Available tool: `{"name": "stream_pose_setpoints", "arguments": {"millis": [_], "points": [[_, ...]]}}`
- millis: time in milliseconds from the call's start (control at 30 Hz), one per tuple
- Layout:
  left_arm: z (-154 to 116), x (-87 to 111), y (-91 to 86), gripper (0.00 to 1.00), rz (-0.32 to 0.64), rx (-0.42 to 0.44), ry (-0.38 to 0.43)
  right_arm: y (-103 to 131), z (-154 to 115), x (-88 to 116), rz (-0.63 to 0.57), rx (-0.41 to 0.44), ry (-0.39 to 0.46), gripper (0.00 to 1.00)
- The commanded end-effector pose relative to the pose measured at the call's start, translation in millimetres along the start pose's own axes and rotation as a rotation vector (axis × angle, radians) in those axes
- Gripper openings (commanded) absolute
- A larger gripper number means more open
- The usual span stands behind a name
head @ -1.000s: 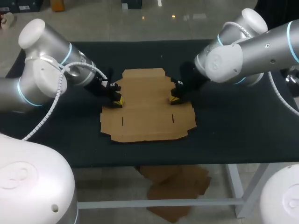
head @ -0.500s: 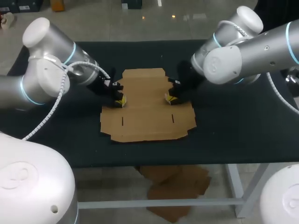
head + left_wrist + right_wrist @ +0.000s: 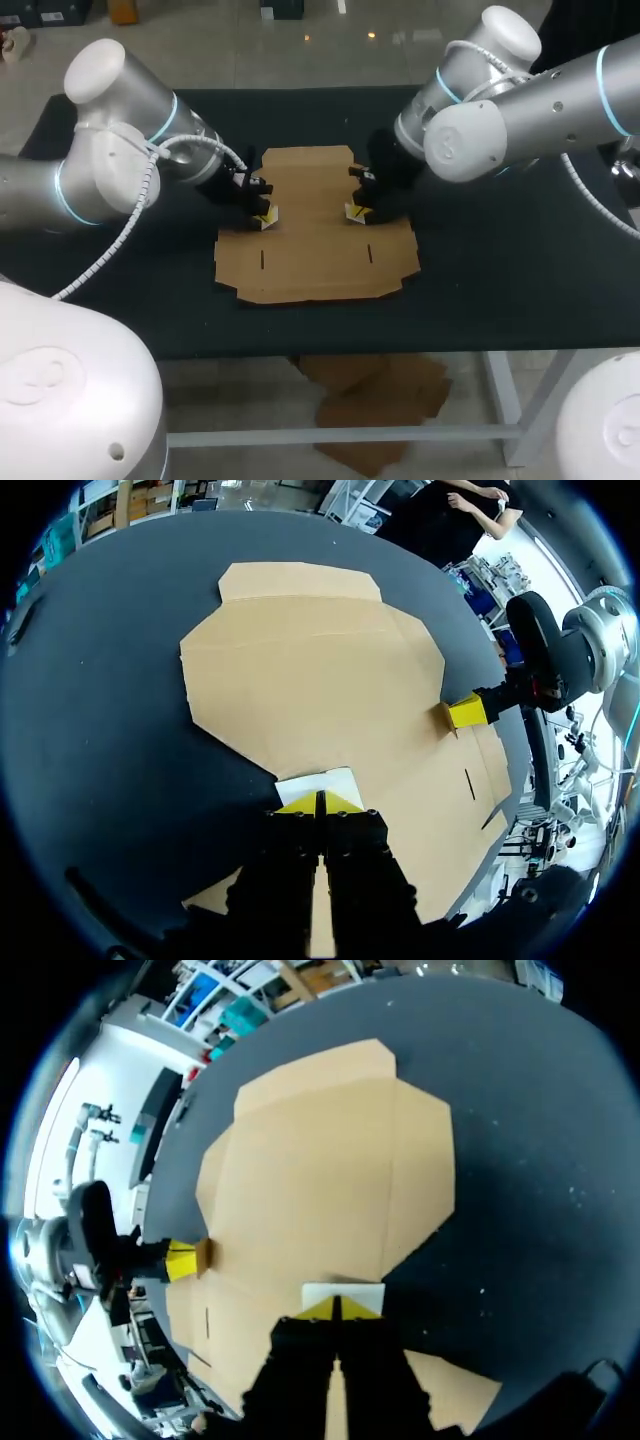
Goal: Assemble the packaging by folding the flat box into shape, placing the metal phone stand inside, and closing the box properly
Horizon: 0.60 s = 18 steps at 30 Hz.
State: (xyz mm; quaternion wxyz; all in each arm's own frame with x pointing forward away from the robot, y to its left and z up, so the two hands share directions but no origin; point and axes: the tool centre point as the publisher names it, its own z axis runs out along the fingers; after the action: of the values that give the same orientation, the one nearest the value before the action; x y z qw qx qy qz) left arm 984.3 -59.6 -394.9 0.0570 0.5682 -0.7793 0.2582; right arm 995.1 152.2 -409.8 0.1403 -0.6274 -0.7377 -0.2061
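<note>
The flat box (image 3: 315,235) is lying on the middle of the table (image 3: 500,250), with its end tab pointing toward the far edge. The left gripper (image 3: 264,217) is sitting over the box's left edge and the right gripper (image 3: 352,211) over its right edge, the two facing each other across the panel between them. The left side flap (image 3: 318,783) is standing up at the left gripper's tips and the right side flap (image 3: 343,1294) at the right gripper's. Each is seemingly being pinched between the fingers, though the contact is hard to make out.

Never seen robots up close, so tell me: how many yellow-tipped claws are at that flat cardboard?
2. The left gripper is at the flat box's left side flap, the right gripper at its right side flap. None looks hidden.
</note>
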Motion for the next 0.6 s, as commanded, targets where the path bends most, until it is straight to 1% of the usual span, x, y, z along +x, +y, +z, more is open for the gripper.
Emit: {"name": "stream_pose_setpoints", "arguments": {"millis": [33, 600], "points": [[4, 3.8, -1.2, 0.0, -0.006, -0.005, -0.023, 5, 5, 3, 0.002, 0.013, -0.013, 0.0], [18, 3.6, 4.4, 0.0, -0.034, -0.025, -0.059, 1, 20, 1, 0.027, 0.049, -0.057, 0.0]]}}
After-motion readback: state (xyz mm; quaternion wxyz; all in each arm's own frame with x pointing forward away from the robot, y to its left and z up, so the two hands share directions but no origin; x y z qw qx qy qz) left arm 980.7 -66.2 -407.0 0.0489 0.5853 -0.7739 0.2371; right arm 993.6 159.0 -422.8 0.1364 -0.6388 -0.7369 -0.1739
